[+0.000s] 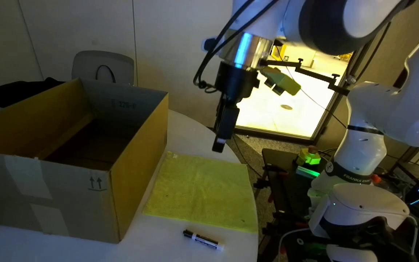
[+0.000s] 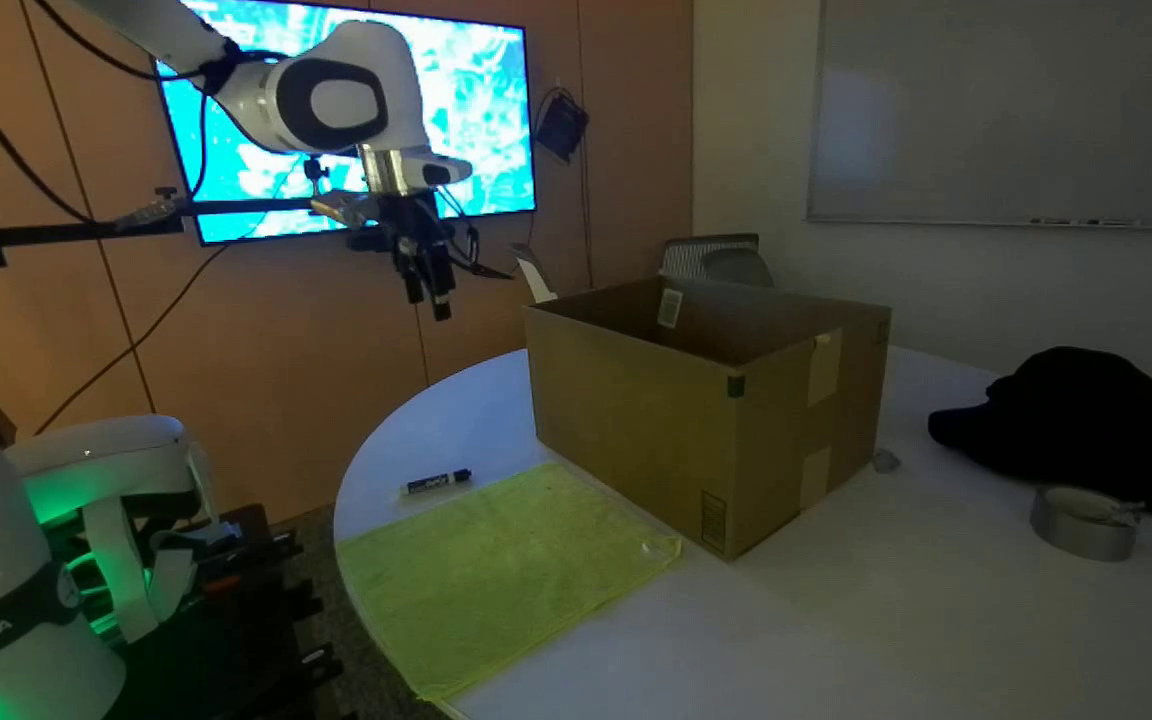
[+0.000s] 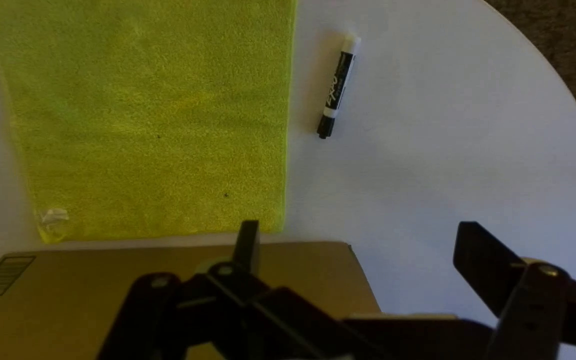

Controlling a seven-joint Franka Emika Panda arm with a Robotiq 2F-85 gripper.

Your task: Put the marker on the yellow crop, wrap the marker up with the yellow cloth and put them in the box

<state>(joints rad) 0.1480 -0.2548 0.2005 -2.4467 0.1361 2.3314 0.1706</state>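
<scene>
Apparently nothing is done yet: gripper (image 3: 358, 224) spread and empty, marker (image 1: 203, 240) at six o'clock off the yellow cloth (image 1: 202, 193) in an exterior view, placing, wrapping and boxing remaining.

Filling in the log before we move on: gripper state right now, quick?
Gripper: open, holding nothing; the Expo marker lies on the white table.
</scene>
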